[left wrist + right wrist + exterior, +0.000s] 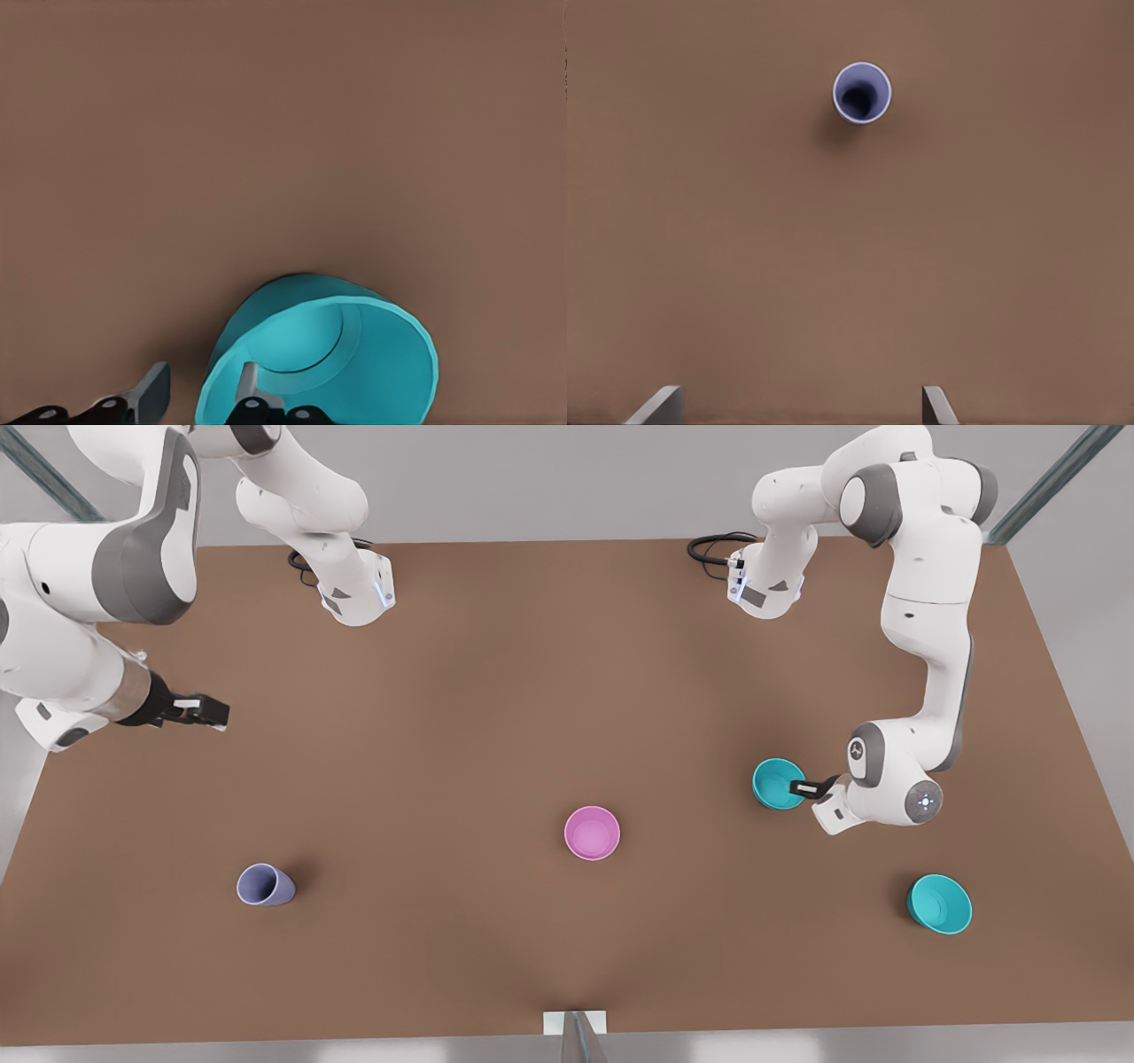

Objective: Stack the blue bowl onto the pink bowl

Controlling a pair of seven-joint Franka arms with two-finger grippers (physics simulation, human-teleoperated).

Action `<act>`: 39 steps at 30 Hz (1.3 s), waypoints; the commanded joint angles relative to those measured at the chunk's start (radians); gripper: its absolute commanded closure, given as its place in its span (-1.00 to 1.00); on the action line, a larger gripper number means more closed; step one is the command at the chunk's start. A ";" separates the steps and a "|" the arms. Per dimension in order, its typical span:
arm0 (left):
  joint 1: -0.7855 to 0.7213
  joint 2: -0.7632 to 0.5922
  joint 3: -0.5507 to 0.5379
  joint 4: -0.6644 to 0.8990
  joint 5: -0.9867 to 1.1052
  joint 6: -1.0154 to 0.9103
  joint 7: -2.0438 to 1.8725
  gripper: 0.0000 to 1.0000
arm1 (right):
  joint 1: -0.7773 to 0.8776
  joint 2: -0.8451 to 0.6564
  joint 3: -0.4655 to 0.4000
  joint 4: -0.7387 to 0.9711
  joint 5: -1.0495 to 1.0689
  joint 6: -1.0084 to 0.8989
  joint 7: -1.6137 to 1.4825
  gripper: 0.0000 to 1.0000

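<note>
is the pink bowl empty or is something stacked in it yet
Empty. The front view shows the pink bowl with a bare pink inside; the blue bowl sits apart, with the left gripper straddling its rim.

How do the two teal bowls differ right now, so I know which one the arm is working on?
The blue bowl sits farther from the front view's near edge, with the left gripper straddling its rim, one finger inside, one outside. The other teal bowl sits nearer that edge and farther to the front view's right, with no gripper at it. Both share colour, shape and apparent size. The right gripper waits, open.
</note>
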 commanded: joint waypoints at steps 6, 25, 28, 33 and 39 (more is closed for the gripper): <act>-0.007 -0.040 0.000 0.000 -0.001 0.002 0.086 0.57 | -0.002 0.009 -0.002 0.004 0.001 0.000 -0.211 -1.00; -0.585 0.332 -0.005 0.794 -0.038 -0.218 -0.926 0.57 | -0.008 0.043 -0.002 0.038 0.000 0.000 -0.229 -1.00; -0.586 0.364 -0.005 0.833 -0.038 -0.215 -0.929 0.57 | -0.008 0.043 -0.002 0.038 0.000 0.000 -0.231 -1.00; -0.586 0.404 -0.005 0.882 -0.038 -0.207 -0.927 0.57 | -0.008 0.044 -0.002 0.038 0.000 0.000 -0.231 -1.00; -0.586 0.404 -0.005 0.880 -0.039 -0.207 -0.927 0.57 | -0.008 0.044 -0.002 0.038 0.001 0.000 -0.229 -1.00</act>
